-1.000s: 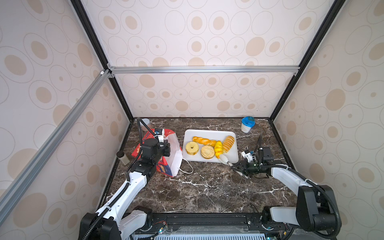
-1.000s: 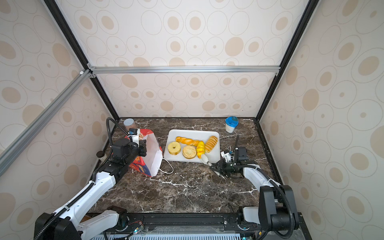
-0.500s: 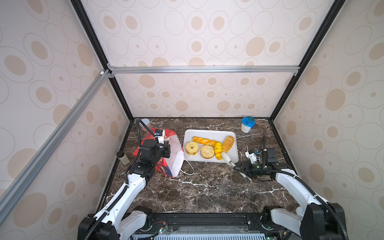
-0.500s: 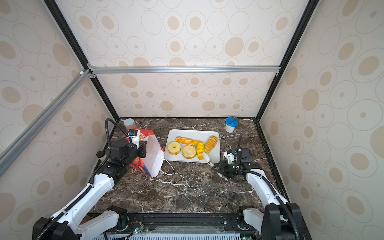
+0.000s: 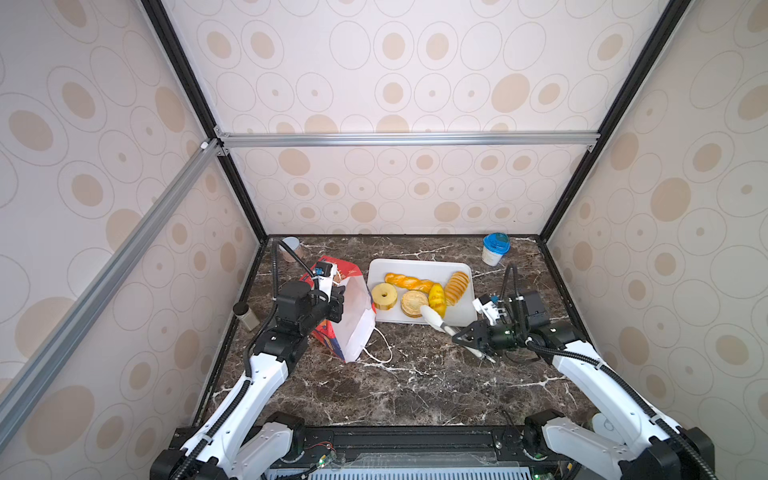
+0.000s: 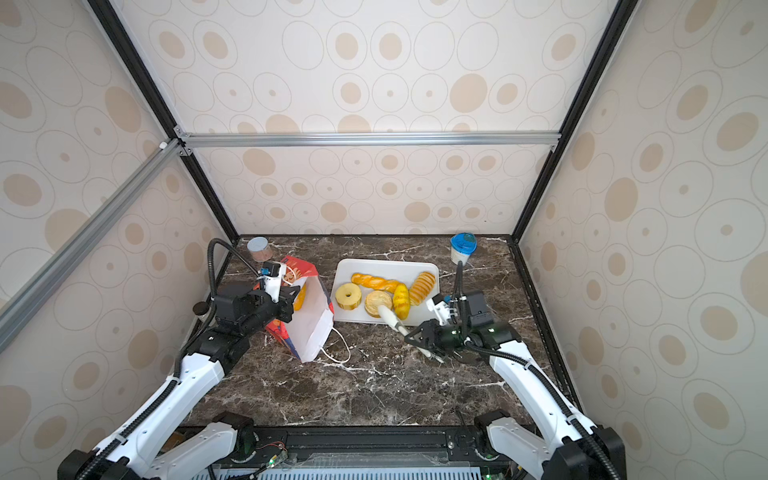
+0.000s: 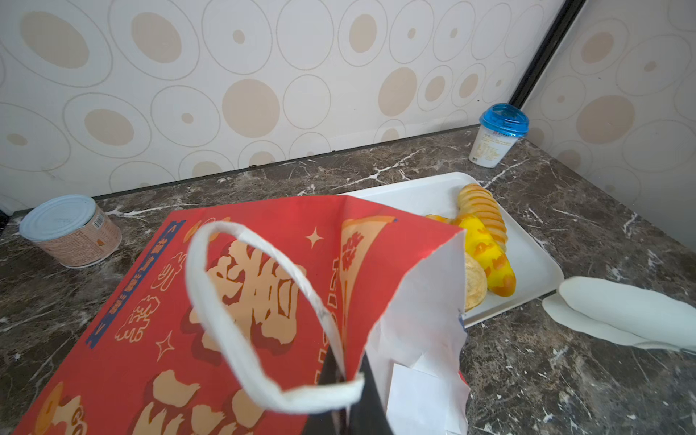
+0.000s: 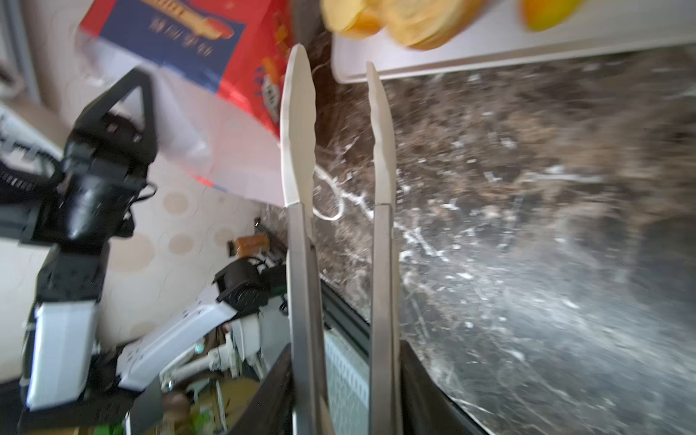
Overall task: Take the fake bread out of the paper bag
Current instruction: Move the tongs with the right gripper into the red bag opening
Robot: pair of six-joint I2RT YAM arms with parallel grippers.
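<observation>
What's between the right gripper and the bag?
Bare marble and the loose white handle of the bag, lying on it; both top views show it.

White arm links, black joints, black corrugated cables, black wrist blocks.

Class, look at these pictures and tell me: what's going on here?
Two robot arms are packing toy bread into a bag. The left gripper pinches the bag's rim, jaws shut, with its mouth facing the tray. The right gripper holds tongs, tips apart and empty, at the tray's near edge. Five breads lie on the tray: ring, braid, bun, yellow loaf, ridged loaf. Whether any are inside cannot be seen.
</observation>
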